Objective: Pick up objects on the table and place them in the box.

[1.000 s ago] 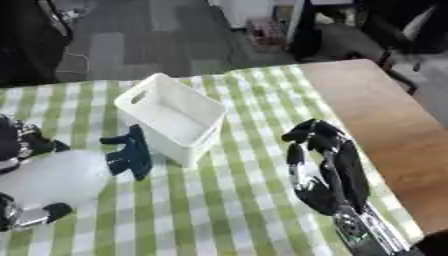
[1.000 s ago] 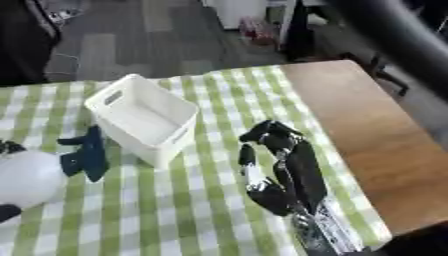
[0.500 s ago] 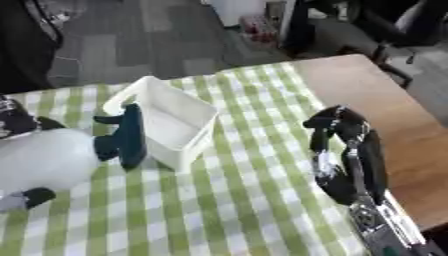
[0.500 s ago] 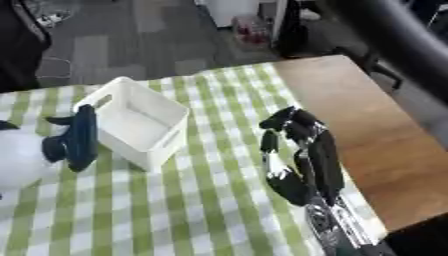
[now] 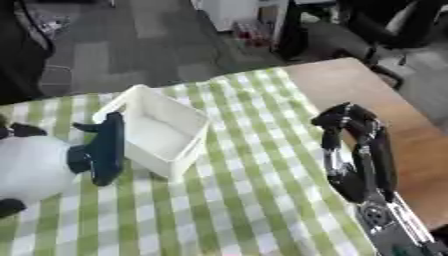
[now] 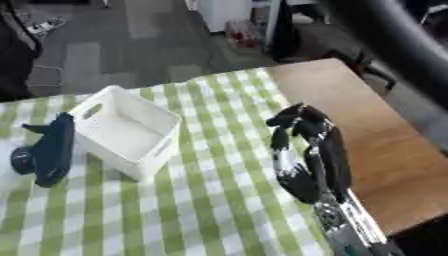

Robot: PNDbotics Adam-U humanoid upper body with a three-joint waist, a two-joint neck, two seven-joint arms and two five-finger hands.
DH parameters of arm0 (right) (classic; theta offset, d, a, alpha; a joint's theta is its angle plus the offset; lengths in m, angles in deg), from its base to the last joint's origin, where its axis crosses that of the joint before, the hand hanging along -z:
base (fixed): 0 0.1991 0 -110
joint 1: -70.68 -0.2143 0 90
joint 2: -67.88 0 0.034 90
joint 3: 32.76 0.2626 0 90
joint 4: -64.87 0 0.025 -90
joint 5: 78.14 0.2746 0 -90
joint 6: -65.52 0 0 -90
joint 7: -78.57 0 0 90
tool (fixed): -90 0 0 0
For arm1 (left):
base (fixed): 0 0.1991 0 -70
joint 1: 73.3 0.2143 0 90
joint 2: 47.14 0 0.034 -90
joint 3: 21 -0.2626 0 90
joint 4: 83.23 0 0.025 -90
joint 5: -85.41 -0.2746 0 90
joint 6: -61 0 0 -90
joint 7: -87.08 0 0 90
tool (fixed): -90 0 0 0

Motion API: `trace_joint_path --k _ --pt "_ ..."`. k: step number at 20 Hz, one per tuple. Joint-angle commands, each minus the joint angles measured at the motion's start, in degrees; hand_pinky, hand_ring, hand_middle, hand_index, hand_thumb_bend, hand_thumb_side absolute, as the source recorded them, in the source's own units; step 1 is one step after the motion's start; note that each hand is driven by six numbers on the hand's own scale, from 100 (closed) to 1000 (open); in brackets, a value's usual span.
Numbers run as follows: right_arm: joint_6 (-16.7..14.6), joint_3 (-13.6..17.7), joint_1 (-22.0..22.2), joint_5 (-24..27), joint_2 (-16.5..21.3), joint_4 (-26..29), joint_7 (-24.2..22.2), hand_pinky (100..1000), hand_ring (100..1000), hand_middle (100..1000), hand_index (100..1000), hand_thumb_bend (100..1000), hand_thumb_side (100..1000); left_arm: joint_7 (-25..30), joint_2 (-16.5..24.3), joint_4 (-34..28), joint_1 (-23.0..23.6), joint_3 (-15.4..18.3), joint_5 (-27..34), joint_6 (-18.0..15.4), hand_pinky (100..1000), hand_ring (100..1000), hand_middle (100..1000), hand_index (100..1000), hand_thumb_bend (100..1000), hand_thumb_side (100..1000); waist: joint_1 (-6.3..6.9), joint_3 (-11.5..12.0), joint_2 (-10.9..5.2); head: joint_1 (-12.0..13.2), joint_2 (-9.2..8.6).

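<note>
Your left hand: clamped on spray bottle, beside box.
Your right hand: fingers curled, empty.
Writing: none legible.

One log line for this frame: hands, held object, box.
left hand: holding white object with dark blue part, beside box | right hand: curled, holding nothing, above checked cloth | white box: looks empty

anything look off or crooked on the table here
The white box sits askew, turned at an angle to the checked cloth, and it looks empty. A white spray bottle with a dark blue trigger head hangs by the box's left side, not yet inside. Nothing looks spilled or damaged.
</note>
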Motion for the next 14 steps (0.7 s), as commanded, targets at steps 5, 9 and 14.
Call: trace_joint_path --k 5,9,14 --pt "-0.6 0.5 -1.5 1.4 1.3 0.8 -1.0 318 452 527 601 100 1000 -5.5 2.9 1.8 -2.8 1.6 -2.8 -0.5 100 100 100 335 189 951 0.20 -0.6 0.09 1.1 -2.79" --pt "-0.8 -0.1 -2.1 1.7 1.5 0.8 -2.6 316 452 527 601 100 1000 -8.0 3.2 2.6 -3.6 1.8 -4.3 -0.7 100 100 100 335 189 951 0.20 -1.0 0.42 -1.4 -4.09" --pt "-1.2 -0.1 -3.0 2.4 1.9 0.8 -3.6 316 452 527 601 100 1000 -11.1 2.9 3.8 -3.8 1.8 -6.5 -1.4 100 100 100 334 190 951 0.39 -1.7 0.76 0.3 -5.42"
